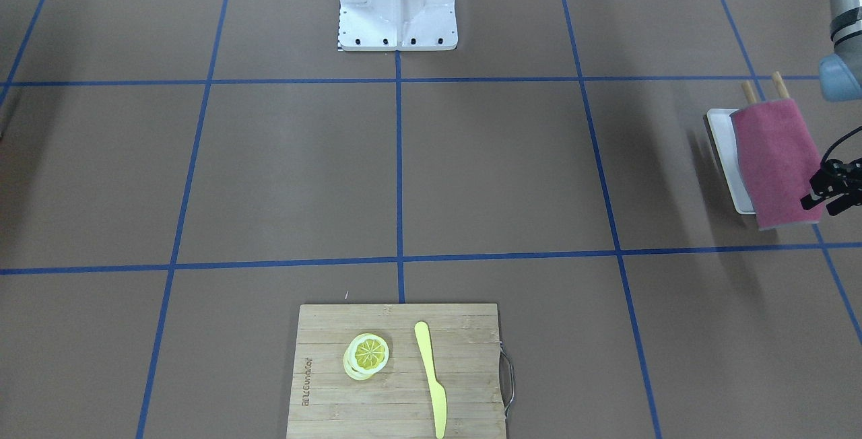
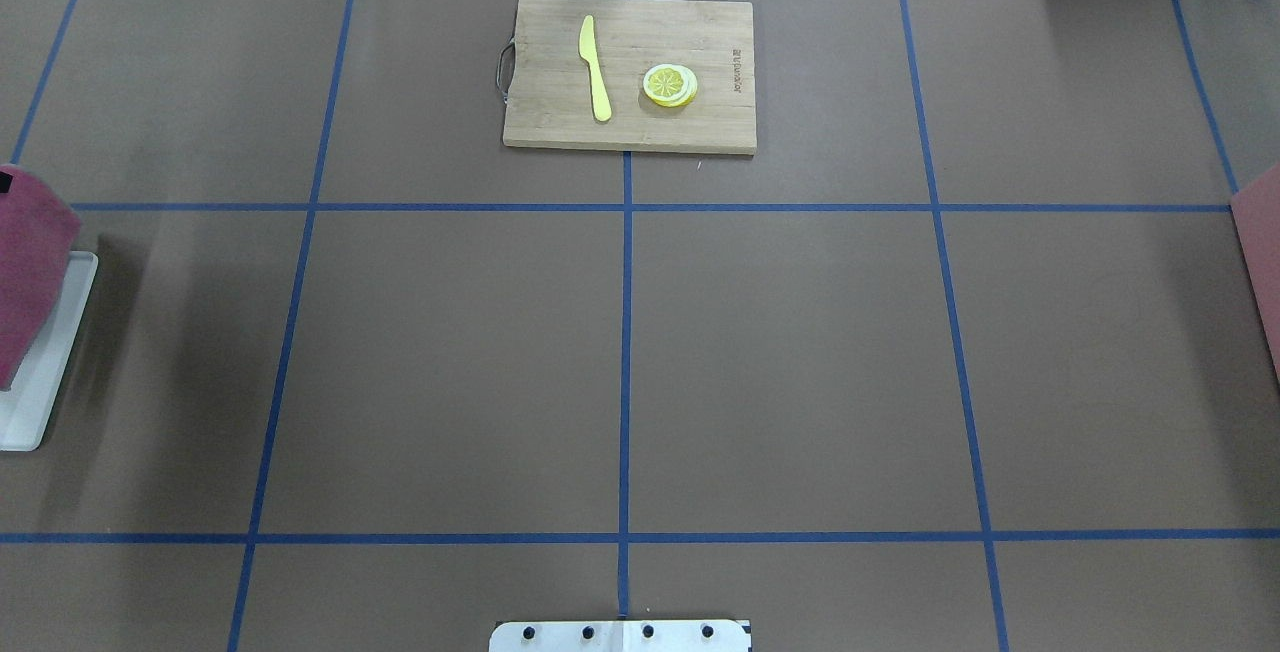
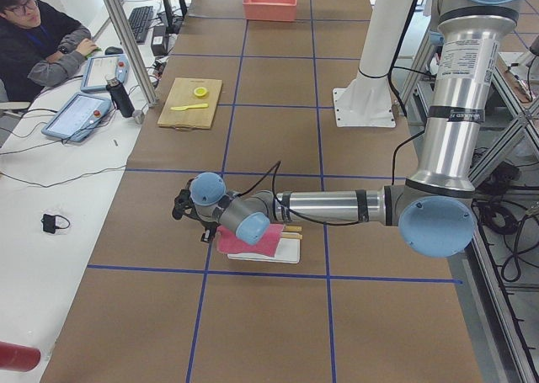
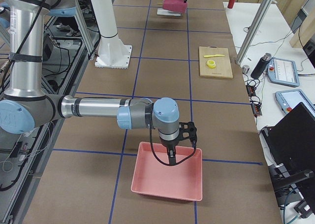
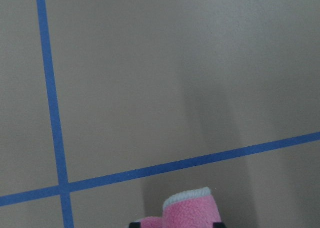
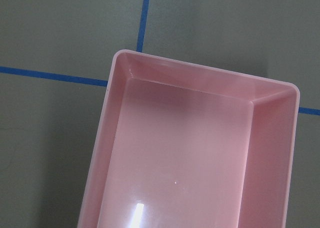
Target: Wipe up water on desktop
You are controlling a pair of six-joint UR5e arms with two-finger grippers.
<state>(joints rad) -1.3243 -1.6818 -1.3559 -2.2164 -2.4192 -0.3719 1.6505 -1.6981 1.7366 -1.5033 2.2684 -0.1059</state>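
Note:
The brown desktop with its blue tape grid shows no water that I can make out. A pink cloth hangs over two wooden rods above a white tray at the robot's left end. My left gripper is at the cloth's lower edge. In the left wrist view a fold of the cloth sits between the fingertips, and it is still closing on it. My right gripper hangs over a pink bin. This gripper is open.
A bamboo cutting board with a yellow knife and lemon slices lies at the far middle. The white robot base stands at the near middle. The pink bin holds nothing. An operator sits beyond the far side.

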